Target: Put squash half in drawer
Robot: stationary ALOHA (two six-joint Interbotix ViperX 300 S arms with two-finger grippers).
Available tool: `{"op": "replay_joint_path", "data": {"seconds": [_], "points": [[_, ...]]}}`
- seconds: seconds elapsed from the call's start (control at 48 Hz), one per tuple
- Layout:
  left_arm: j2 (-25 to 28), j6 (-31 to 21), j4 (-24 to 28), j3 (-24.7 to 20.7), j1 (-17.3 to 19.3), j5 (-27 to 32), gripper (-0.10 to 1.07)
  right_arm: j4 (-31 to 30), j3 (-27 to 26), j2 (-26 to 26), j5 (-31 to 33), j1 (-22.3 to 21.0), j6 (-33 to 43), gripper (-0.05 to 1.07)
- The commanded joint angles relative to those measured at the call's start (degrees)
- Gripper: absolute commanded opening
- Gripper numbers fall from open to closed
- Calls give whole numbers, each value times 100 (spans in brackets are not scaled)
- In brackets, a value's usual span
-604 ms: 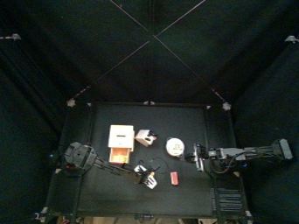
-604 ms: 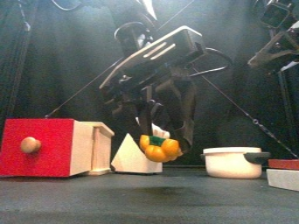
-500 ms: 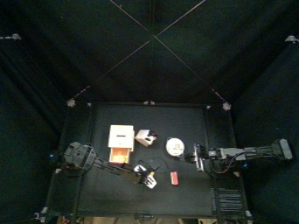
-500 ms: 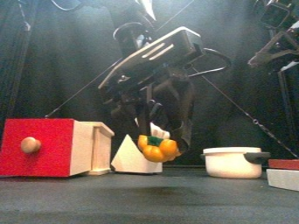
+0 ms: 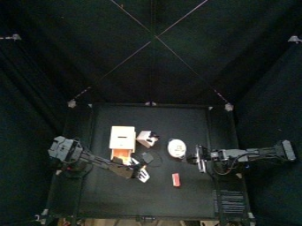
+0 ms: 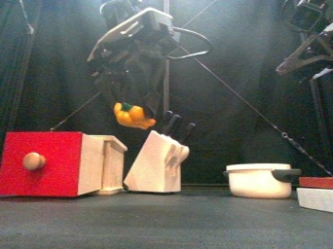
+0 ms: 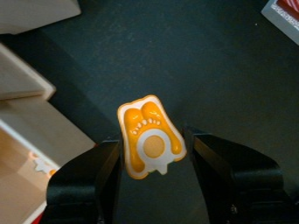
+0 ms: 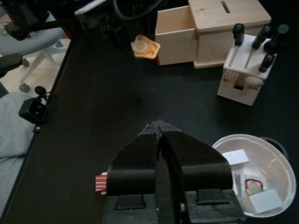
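Aloft, left end effector [image 6: 135, 109] grips squash half [image 6: 130, 116] beside drawer [image 6: 43, 164].

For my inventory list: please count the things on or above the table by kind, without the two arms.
Squash half: 1
Drawer cabinet: 1
Knife block: 1
White bowl: 1
Flat red item: 1
Total: 5, not counting the things inside the bowl, drawer and knife block

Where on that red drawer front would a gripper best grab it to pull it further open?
Probably the round knob in the middle of the drawer's red front, approached head-on from the table's front with a jaw on either side. It is the only part jutting out; the rest of the face is flat.
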Motion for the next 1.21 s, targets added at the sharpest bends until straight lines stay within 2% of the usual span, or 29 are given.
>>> {"op": "replay_joint_path", "data": {"seconds": [0.0,0.229,0.5,0.646,0.792,1.042,1.188], "points": [[-519,44,26,123,18,105,74,0,-132,62,-26,18,-9,2],[-1389,35,35,765,44,193,74,-9,-132,70,-26,-9,-9,2],[-2399,9,-18,2145,475,79,74,-9,-123,70,-35,-18,-9,2],[-2813,-18,-26,2786,606,-422,74,-18,-114,70,-26,-18,-9,2],[-3041,-18,-105,3252,782,-1178,74,-18,-123,70,-35,-26,-9,2],[-3129,9,-439,3683,993,-2215,74,-18,-114,70,-35,-26,-9,2],[-3129,9,-527,3797,1055,-2373,74,-18,-114,70,-35,-26,-9,2]]}}
